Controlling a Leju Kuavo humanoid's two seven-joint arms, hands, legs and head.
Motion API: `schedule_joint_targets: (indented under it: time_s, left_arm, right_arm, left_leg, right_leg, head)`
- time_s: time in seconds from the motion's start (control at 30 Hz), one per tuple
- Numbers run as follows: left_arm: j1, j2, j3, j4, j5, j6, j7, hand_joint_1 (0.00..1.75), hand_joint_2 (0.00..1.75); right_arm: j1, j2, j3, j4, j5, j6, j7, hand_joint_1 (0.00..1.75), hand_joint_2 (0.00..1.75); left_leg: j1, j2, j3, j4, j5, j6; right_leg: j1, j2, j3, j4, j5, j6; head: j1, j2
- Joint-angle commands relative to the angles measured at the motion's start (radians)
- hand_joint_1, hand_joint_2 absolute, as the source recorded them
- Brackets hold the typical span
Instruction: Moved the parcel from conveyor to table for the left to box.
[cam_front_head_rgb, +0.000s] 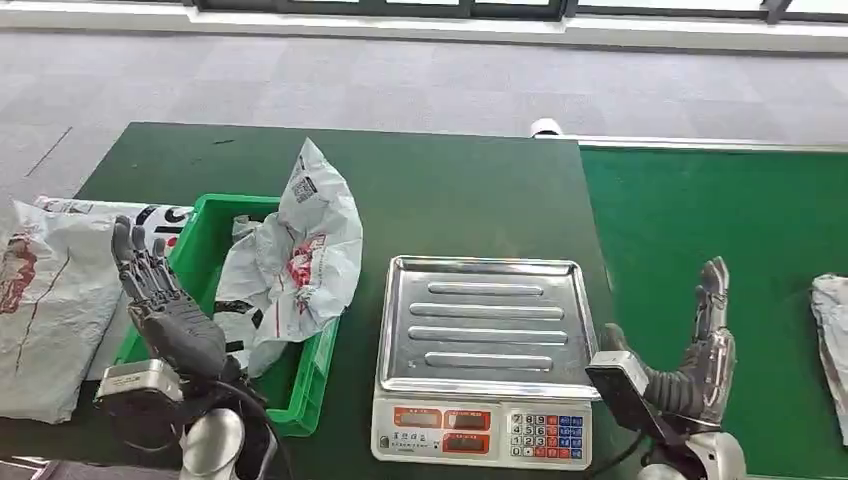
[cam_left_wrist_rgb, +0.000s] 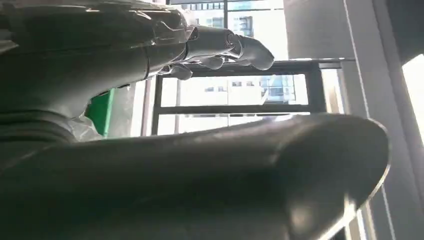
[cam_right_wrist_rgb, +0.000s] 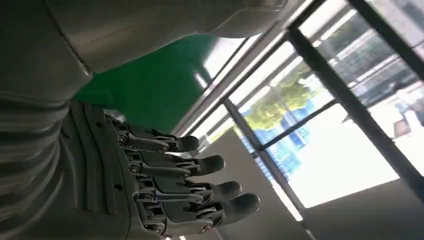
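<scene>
Room: grey carpet floor (cam_front_head_rgb: 400, 80) beyond the work surfaces; large windows with dark frames in both wrist views, buildings and trees outside.
Desk (cam_front_head_rgb: 440, 190): dark green top, carrying the bin, the scale and loose mail bags.
Conveyor (cam_front_head_rgb: 720, 230): brighter green belt, just beside the desk on the robot's right.
Parcel on conveyor (cam_front_head_rgb: 832, 340): pale grey bag lying flat at the belt's right edge, partly cut off by the frame; near the right hand, not touching it.
Mail bags, far left (cam_front_head_rgb: 50, 310): white-grey plastic bags lying flat on the desk beside the bin; red print and bold black lettering, too small to read.
Scale (cam_front_head_rgb: 485, 365): steel ribbed weighing pan over a white front panel with red displays and a coloured keypad; figures unreadable.
Bin (cam_front_head_rgb: 205, 235): green plastic crate on the desk, left of the scale.
Parcel in bin (cam_front_head_rgb: 300, 260): crumpled white bag, standing up over the rim; barcode label near its top, red print mid-body, text illegible.
Left hand (cam_front_head_rgb: 165, 300): raised over the bin's left wall, fingers straight and spread, holding nothing.
Right hand (cam_front_head_rgb: 700, 345): upright over the conveyor edge, beside the scale, fingers extended and apart, holding nothing.
</scene>
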Motion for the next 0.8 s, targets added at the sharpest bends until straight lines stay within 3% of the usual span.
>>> schedule_joint_targets:
  time_s: [0.03,0.07,0.1,0.17,0.23,0.27,0.43,0.5,0.63,0.8]
  left_arm:
    - [0.008,-0.016,-0.049,0.009,0.000,-0.018,0.005,0.00,0.00]
    - [0.001,-0.018,-0.048,0.022,0.001,-0.024,0.005,0.00,0.00]
    - [-0.020,-0.023,-0.046,0.057,0.006,-0.054,0.005,0.00,0.00]
    - [-0.056,-0.024,-0.052,0.097,0.011,-0.053,0.005,0.00,0.00]
    - [-0.058,-0.014,-0.055,0.088,0.017,-0.021,0.005,0.00,0.00]
    - [-0.047,-0.009,-0.054,0.074,0.021,-0.014,0.005,0.00,0.00]
    - [-0.014,0.003,-0.036,0.040,0.030,-0.014,0.005,0.00,0.00]
    - [-0.021,0.002,-0.029,0.053,0.033,-0.015,0.005,0.00,0.00]
    - [-0.040,0.009,-0.020,0.073,0.041,-0.017,0.005,0.00,0.00]
    - [-0.030,0.014,-0.020,0.068,0.037,-0.015,0.005,0.00,0.00]
  right_arm:
    - [-0.173,-0.136,-0.481,0.299,0.147,0.113,0.088,0.00,1.75]
    - [-0.201,-0.170,-0.516,0.360,0.159,0.134,0.097,0.00,1.75]
    - [-0.184,-0.252,-0.555,0.437,0.232,0.206,0.187,0.00,1.75]
    - [-0.172,-0.358,-0.667,0.617,0.257,0.227,0.158,0.00,1.75]
    - [-0.210,-0.410,-0.724,0.739,0.294,0.215,0.120,0.00,1.75]
    - [-0.247,-0.433,-0.716,0.792,0.304,0.203,0.120,0.00,1.75]
    - [-0.553,-0.546,-0.585,1.123,0.412,0.165,0.264,0.00,1.75]
    - [-0.581,-0.561,-0.577,1.160,0.421,0.178,0.289,0.00,1.75]
    - [-0.574,-0.541,-0.590,1.200,0.426,0.154,0.325,0.00,1.75]
    - [-0.575,-0.528,-0.601,1.226,0.435,0.141,0.358,0.00,1.75]
  left_leg:
    - [0.001,-0.001,0.004,-0.003,0.001,0.000]
    - [0.001,-0.001,0.002,-0.002,0.001,0.000]
    - [0.001,-0.002,0.004,-0.003,0.002,0.001]
    - [0.001,-0.007,0.004,-0.004,0.002,0.001]
    - [0.001,-0.011,0.004,-0.001,0.002,0.001]
    - [0.001,-0.013,0.006,-0.002,0.003,0.001]
    - [-0.002,0.008,-0.003,0.000,-0.004,0.005]
    - [-0.002,0.015,-0.002,0.000,-0.006,0.006]
    - [-0.002,0.009,0.008,-0.001,-0.004,0.005]
    - [-0.001,0.005,0.010,-0.001,-0.003,0.005]
  right_leg:
    - [0.001,-0.002,0.006,-0.006,0.002,0.001]
    - [0.001,-0.002,0.004,-0.004,0.002,0.001]
    - [0.001,-0.003,0.006,-0.007,0.003,0.001]
    - [0.001,-0.008,0.009,-0.009,0.002,0.002]
    - [0.001,-0.011,0.009,-0.008,0.001,0.002]
    - [0.001,-0.014,0.011,-0.011,0.001,0.003]
    - [-0.002,0.007,0.008,-0.005,0.002,0.003]
    - [-0.002,0.013,0.006,-0.005,0.003,0.004]
    - [-0.002,0.008,0.007,-0.006,0.001,0.004]
    - [-0.001,0.004,0.010,-0.006,0.001,0.004]
  head:
    - [0.000,0.000]
    - [0.000,0.000]
    - [0.000,0.000]
    - [0.000,0.000]
    - [0.000,0.000]
    - [0.000,0.000]
    - [0.000,0.000]
    - [0.000,0.000]
    - [0.000,0.000]
    - [0.000,0.000]
